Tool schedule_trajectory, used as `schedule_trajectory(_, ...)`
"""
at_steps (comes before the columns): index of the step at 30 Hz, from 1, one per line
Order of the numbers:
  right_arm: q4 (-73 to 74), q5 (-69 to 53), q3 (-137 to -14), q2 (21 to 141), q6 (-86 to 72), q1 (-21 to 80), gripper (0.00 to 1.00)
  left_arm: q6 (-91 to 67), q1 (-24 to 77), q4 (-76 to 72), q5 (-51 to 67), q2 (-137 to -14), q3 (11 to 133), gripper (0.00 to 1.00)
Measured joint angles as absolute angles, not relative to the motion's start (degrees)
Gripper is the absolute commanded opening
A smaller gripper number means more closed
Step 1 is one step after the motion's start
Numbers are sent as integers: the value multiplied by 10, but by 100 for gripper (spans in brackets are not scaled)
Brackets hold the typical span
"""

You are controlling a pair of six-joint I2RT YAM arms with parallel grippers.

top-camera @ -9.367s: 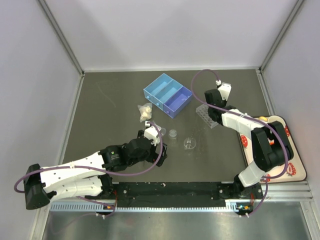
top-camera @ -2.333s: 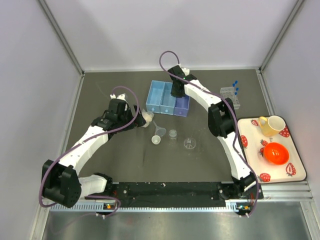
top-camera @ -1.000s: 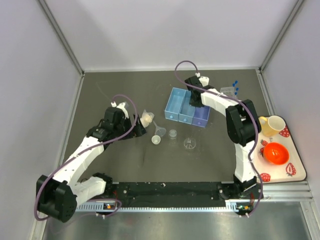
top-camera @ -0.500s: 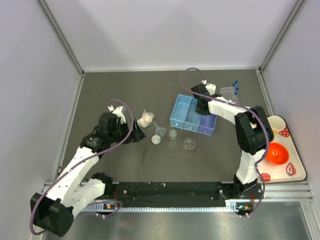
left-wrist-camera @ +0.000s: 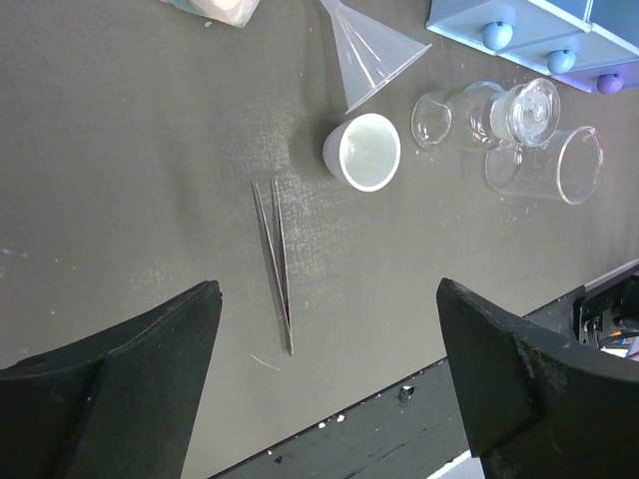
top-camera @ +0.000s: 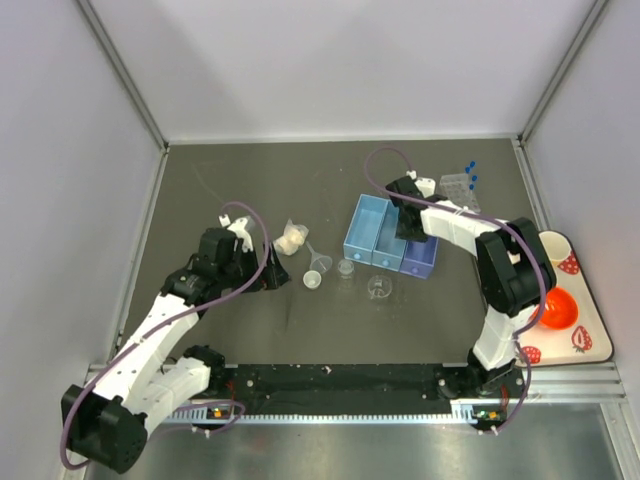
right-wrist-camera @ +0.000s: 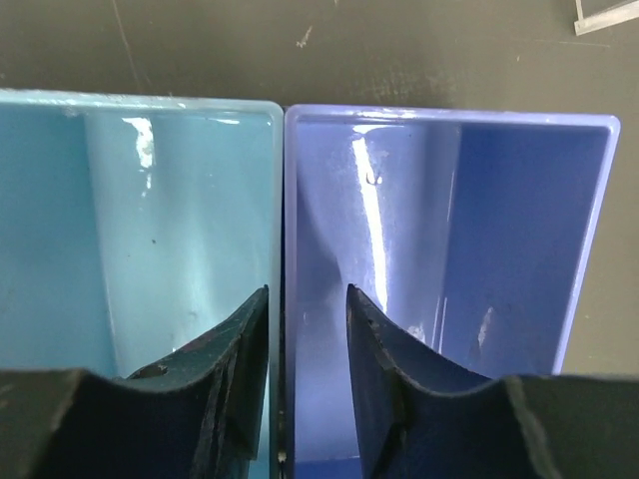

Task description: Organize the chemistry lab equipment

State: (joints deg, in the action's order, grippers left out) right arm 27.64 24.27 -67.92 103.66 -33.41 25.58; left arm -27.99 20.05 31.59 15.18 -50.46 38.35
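Note:
My right gripper [top-camera: 408, 225] [right-wrist-camera: 308, 291] reaches into the blue three-part organizer [top-camera: 362, 230]. Its jaws are narrowly apart and straddle the wall [right-wrist-camera: 283, 200] between the light-blue and purple compartments, with a gap on the purple side. My left gripper [top-camera: 272, 272] [left-wrist-camera: 326, 287] is wide open and empty above the metal tweezers [left-wrist-camera: 275, 249]. A clear funnel [top-camera: 318, 262] [left-wrist-camera: 369, 55], a white cup [top-camera: 311, 280] [left-wrist-camera: 361, 152], a small beaker [top-camera: 345, 268] and a glass beaker [top-camera: 379, 288] lie between the arms. The tube rack with blue-capped tubes [top-camera: 462, 185] stands far right. No blue-tipped stick shows.
A crumpled white wad [top-camera: 292, 238] lies left of the funnel. The strawberry tray [top-camera: 585, 335] at the right edge holds a yellow mug [top-camera: 555, 245] and an orange bowl [top-camera: 560, 308], partly hidden by my right arm. Walls close in the table on three sides.
My right gripper has dragged the organizer from the back middle rightward and nearer, slowing over the last half second. My left arm pulled back from the white wad.

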Motion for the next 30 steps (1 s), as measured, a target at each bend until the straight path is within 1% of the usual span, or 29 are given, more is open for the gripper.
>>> schedule_trajectory(2,286,242,-680,1037,-332,257,42,-279,201,316,152,-507,384,95)
schedule_trajectory(4,302,242,-686,1034,-329,258,42,-277,201,317,151,-507,385,95)
schedule_trajectory(7,322,246,-700,1014,-323,262,46,-277,201,317,151,-508,389,95)
schedule_trajectory(10,335,255,-709,970,-316,271,48,-278,201,315,149,-508,393,95)
schedule_trajectory(14,347,265,-714,882,-310,300,50,-278,201,314,140,-509,393,95)
schedule_trajectory(17,354,260,-714,823,-305,333,50,-278,201,312,138,-512,394,95)
schedule_trajectory(20,361,238,-712,794,-300,357,52,-278,201,307,138,-521,396,95)
schedule_trajectory(24,366,206,-688,776,-295,382,52,-278,201,299,138,-528,397,95)
schedule_trajectory(30,383,182,-611,753,-297,408,52,-278,201,294,141,-531,397,95)
